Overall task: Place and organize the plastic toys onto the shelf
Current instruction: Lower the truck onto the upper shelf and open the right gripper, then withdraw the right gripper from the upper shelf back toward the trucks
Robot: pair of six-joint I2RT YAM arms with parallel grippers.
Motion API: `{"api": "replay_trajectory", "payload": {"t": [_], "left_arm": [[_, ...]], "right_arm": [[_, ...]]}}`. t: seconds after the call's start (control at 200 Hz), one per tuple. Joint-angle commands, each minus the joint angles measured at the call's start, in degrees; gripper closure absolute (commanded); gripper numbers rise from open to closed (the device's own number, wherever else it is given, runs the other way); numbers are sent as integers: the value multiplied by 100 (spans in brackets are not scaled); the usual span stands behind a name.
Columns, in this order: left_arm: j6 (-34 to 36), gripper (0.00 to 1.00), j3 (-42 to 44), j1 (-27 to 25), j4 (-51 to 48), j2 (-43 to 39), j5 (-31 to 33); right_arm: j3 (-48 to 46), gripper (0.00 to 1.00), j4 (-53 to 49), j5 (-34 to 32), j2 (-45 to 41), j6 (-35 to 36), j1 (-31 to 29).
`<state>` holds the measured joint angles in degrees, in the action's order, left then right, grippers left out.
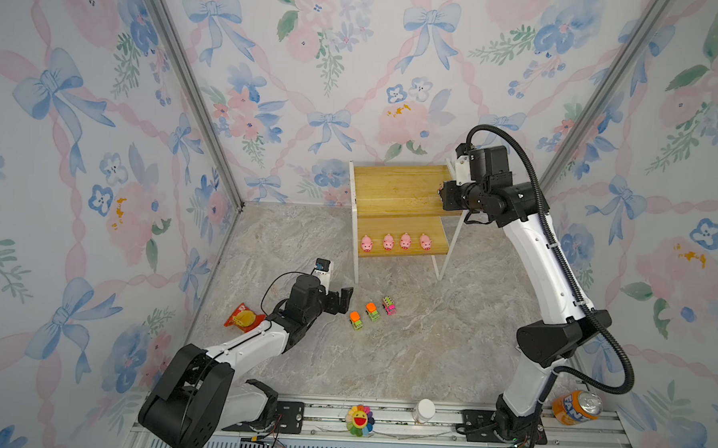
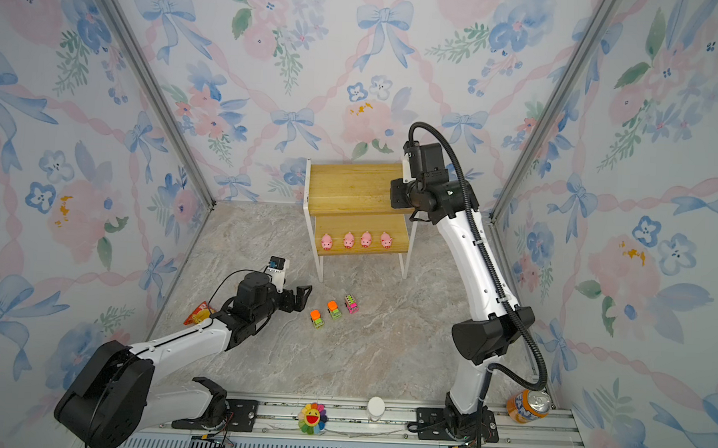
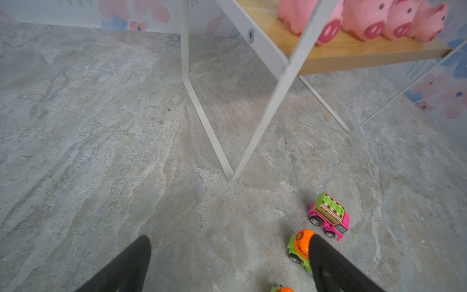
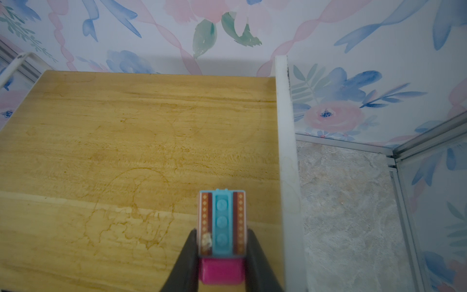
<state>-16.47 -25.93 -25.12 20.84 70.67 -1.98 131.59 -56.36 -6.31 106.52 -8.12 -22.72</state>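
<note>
Pink striped-roof car [image 4: 222, 215] sat clamped in the right end effector [image 4: 222, 231] over the top board of the shelf [image 4: 126, 126]; left end effector [image 3: 230, 237] gaped.

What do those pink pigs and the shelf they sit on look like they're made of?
Pink pigs: matte, soft-looking, probably rubbery plastic; no gloss shows. Shelf: boards look like wood, with visible grain and stains; frame looks like thin white-painted metal strips.

The shelf [image 1: 392, 185] holds four pigs [image 1: 388, 241]; the tabletop [image 1: 448, 341] three cars [image 1: 372, 311].
</note>
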Motion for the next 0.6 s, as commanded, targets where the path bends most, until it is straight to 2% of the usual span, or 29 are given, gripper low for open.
{"api": "replay_trajectory", "payload": {"t": [0.0,0.225,0.31,0.525,0.595], "left_arm": [[127,2,-71,-28,-54,25,32],[126,2,-94,-38,-54,56,60],[119,2,-73,-39,-55,48,58],[117,2,-61,-46,-59,46,74],[118,2,-58,-46,-56,42,69]], "right_arm": [[7,77,29,-104,117,23,-105],[11,69,20,-200,106,70,-136],[-1,62,29,-230,80,92,-153],[108,50,-14,-213,-64,110,-171],[282,44,-87,-395,-145,214,-248]]}}
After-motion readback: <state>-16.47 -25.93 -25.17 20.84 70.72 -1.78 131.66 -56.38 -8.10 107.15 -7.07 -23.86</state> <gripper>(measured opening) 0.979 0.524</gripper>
